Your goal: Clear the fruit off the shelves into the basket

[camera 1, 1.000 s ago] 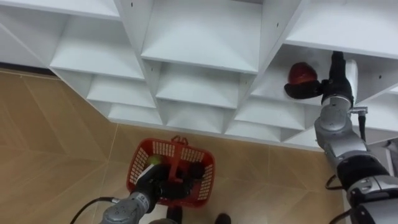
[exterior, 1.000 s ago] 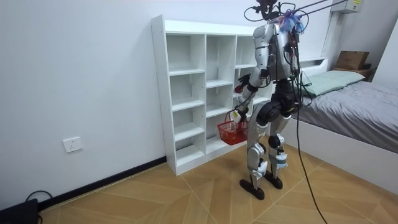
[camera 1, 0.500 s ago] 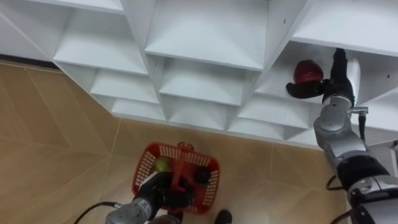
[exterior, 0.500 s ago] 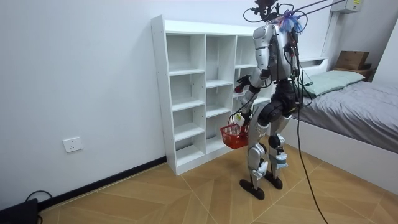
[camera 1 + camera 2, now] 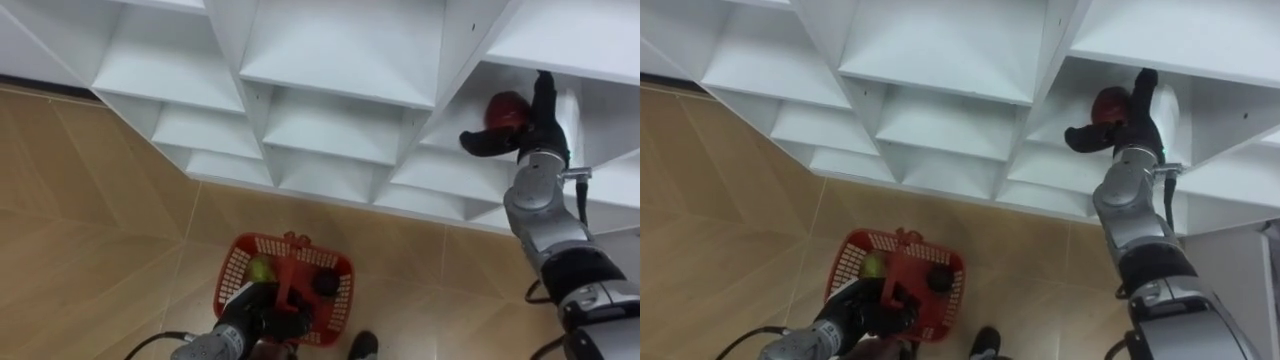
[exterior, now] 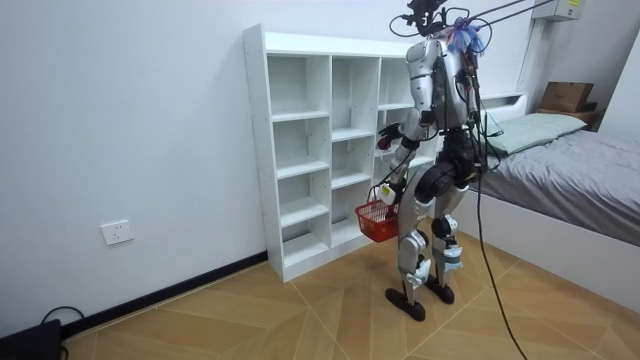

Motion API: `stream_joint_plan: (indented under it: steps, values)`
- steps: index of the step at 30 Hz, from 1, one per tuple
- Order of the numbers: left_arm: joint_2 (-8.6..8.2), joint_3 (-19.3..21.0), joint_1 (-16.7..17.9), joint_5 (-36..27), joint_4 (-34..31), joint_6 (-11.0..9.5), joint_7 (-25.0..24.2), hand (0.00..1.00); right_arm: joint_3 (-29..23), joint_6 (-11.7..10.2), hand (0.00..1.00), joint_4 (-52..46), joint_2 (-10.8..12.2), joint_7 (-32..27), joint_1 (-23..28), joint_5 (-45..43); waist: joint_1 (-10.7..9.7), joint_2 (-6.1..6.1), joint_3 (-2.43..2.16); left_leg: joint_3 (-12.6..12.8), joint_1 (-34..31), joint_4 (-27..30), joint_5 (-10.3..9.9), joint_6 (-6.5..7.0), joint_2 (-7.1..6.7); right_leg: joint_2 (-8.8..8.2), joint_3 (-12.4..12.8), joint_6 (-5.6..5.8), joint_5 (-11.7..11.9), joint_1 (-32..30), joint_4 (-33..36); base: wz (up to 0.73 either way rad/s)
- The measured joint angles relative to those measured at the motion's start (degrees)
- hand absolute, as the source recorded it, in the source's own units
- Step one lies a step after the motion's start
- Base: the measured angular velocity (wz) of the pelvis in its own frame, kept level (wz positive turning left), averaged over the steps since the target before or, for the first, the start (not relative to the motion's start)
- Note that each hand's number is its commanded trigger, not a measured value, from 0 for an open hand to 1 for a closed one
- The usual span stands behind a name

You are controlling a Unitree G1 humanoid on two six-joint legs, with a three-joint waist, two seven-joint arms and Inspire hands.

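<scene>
- Standing close before the white closet (image 6: 300, 150), the robot faces its compartments, with a bed (image 6: 575, 150) at the room view's right.
- We see the right hand (image 5: 532, 140) raised into a compartment on the right side, where the red fruit (image 5: 505, 110) lies.
- Its fingers (image 5: 545, 95) stand almost straight just beside the fruit and the thumb reaches out under it; we cannot tell how firmly they press.
- The left hand (image 5: 258, 308) hangs low over the wooden floor (image 5: 90, 230), with its fingers curled round the handle (image 5: 290, 268) of the red basket (image 5: 338, 298).
- Inside the basket we see a green fruit (image 5: 261, 268) and a dark fruit (image 5: 324, 284).
</scene>
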Motion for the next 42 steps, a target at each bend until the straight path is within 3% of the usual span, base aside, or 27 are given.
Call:
stream_joint_plan:
  steps: [8, 10, 11, 12, 15, 42]
  values:
    - [-0.17, 0.0, 0.0, 0.0, 0.0, 0.0, -0.1, 1.00, 0.0, 0.0, 0.02, 0.0, -0.2, -0.2, -0.6, -1.8, 0.0, 0.07, -0.01, 0.2, -1.9, 0.1, 0.1, -0.03, 0.00, -0.16, 0.0, -0.01, 0.0, -2.3, 0.9, 0.00]
    - [-0.18, 0.1, 0.0, 0.0, 0.0, 0.0, -0.1, 1.00, 0.0, 0.0, 0.16, 0.0, -0.2, -0.3, -0.9, -2.1, 0.0, 0.07, -0.01, 0.3, -2.1, 0.1, 0.2, -0.02, 0.00, -0.17, 0.0, -0.01, 0.0, -2.6, 0.9, 0.00]
    - [-0.17, 0.1, 0.0, 0.0, 0.0, 0.0, -0.1, 1.00, 0.0, 0.0, 0.51, 0.0, -0.2, -0.3, -0.9, -2.1, 0.0, 0.07, -0.01, 0.3, -2.1, 0.1, 0.2, -0.02, 0.01, -0.18, 0.0, -0.01, 0.0, -2.6, 0.9, 0.00]
    - [-0.17, 0.0, 0.0, 0.0, 0.0, 0.0, -0.2, 1.00, 0.0, 0.0, 0.58, 0.0, -0.3, -0.3, -0.9, -2.1, 0.0, 0.06, 0.00, 0.3, -2.2, 0.1, 0.2, -0.02, 0.01, -0.19, 0.0, -0.01, 0.0, -2.6, 0.9, 0.00]
    - [-0.17, 0.1, 0.0, 0.0, 0.0, 0.0, -0.3, 1.00, 0.0, 0.1, 1.00, 0.0, -0.5, -0.3, -0.9, -2.1, 0.0, 0.03, 0.01, 0.3, -2.2, 0.1, 0.2, -0.02, 0.01, -0.22, 0.0, -0.01, 0.0, -2.7, 0.9, 0.00]
    - [0.11, 0.0, -0.1, 0.0, -0.4, 0.1, 0.0, 1.00, 0.0, 0.7, 1.00, 0.0, -0.8, -0.2, -0.5, -1.8, -0.2, -0.07, 0.06, 0.8, -2.3, 0.5, 0.2, -0.01, 0.00, -0.32, -0.1, -0.35, -0.4, -2.5, 0.8, 0.00]
